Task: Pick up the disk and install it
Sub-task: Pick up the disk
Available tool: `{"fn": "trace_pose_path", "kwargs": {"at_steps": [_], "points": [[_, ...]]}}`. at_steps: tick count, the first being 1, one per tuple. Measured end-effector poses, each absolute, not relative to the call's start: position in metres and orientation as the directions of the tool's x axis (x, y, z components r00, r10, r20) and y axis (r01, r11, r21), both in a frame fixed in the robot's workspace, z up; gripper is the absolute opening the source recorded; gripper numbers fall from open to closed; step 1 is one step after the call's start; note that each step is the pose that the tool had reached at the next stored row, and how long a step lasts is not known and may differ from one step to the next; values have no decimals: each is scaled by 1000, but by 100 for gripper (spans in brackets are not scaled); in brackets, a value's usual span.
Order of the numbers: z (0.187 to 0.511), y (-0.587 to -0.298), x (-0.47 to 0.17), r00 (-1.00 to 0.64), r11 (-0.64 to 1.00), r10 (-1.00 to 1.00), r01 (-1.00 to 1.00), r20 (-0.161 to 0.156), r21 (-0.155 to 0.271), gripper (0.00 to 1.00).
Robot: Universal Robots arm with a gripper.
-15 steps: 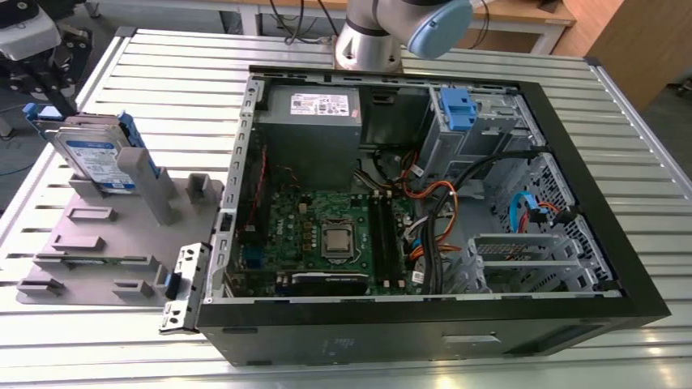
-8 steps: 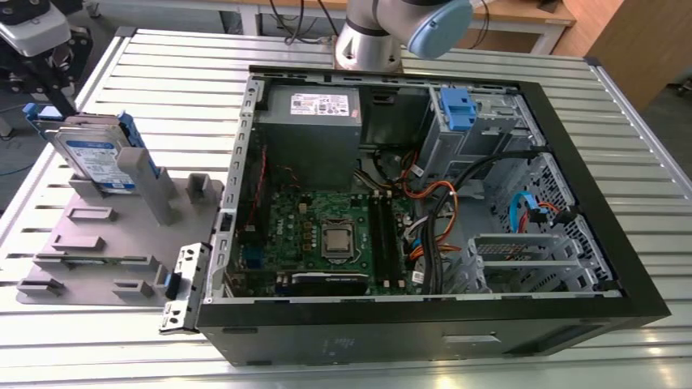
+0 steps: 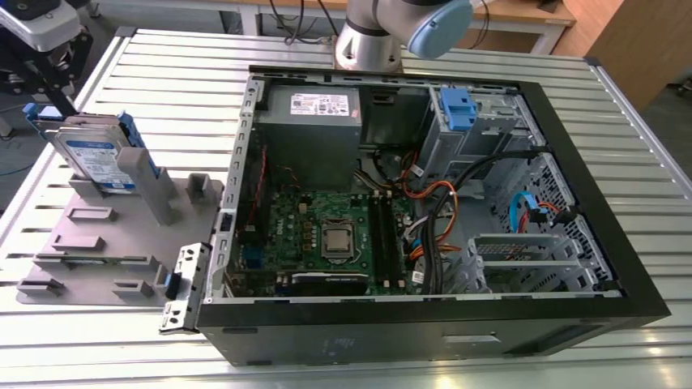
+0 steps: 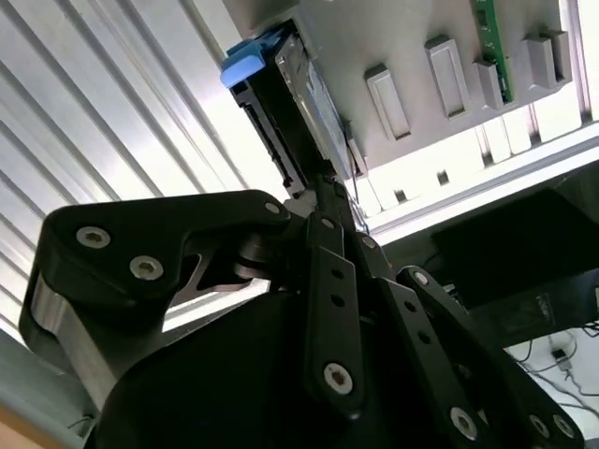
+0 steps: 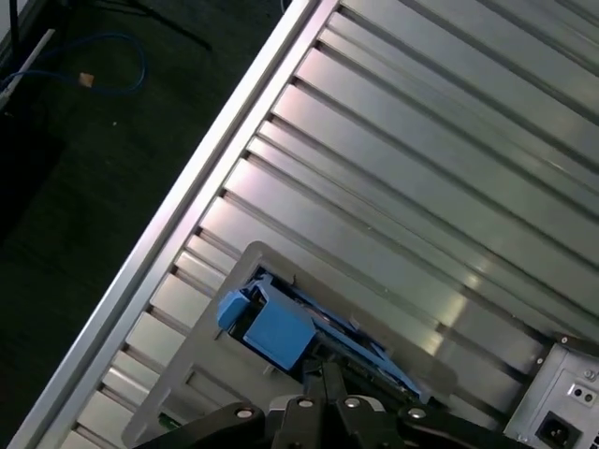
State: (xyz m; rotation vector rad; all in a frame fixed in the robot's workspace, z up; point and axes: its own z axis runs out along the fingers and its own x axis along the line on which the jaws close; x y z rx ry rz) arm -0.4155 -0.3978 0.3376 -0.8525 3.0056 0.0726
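Grey holder (image 3: pixel 96 243) carries upright disk (image 3: pixel 100 156); end effector (image 4: pixel 327 185) just above its blue-framed edge

The disk (image 3: pixel 97 158) stands tilted on edge in a grey fixture (image 3: pixel 119 235) at the upper left of the frame, with the gripper (image 3: pixel 51 96) directly above its top edge and the blue bracket visible along its rim. The open computer case (image 3: pixel 605 235) lies on the slatted metal table (image 3: pixel 162 65) at centre and right, exposing the green motherboard (image 3: pixel 324 235), the grey power supply (image 3: pixel 313 109) and a second blue carrier (image 3: pixel 458 109) in the drive bay. The robot arm (image 3: pixel 373 40) rises behind the case at top centre.
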Motion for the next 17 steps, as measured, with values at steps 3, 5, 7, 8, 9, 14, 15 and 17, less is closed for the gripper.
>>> {"fn": "trace_pose_path", "kwargs": {"at_steps": [3,5,7,8,9,14,15,17], "points": [[338,-398,-416,-825,825,-564,-564,-29,40,11],[338,-398,-416,-808,807,-588,-589,-29,40,11],[338,-398,-416,-790,789,-612,-613,-29,40,11],[338,-398,-416,-781,780,-624,-624,-28,40,11],[337,-398,-416,-771,770,-636,-637,-29,40,11],[337,-398,-416,-722,721,-692,-692,-29,40,11],[337,-398,-416,-711,710,-702,-703,-29,40,11],[337,-398,-416,-689,688,-725,-725,-29,40,11]]}}
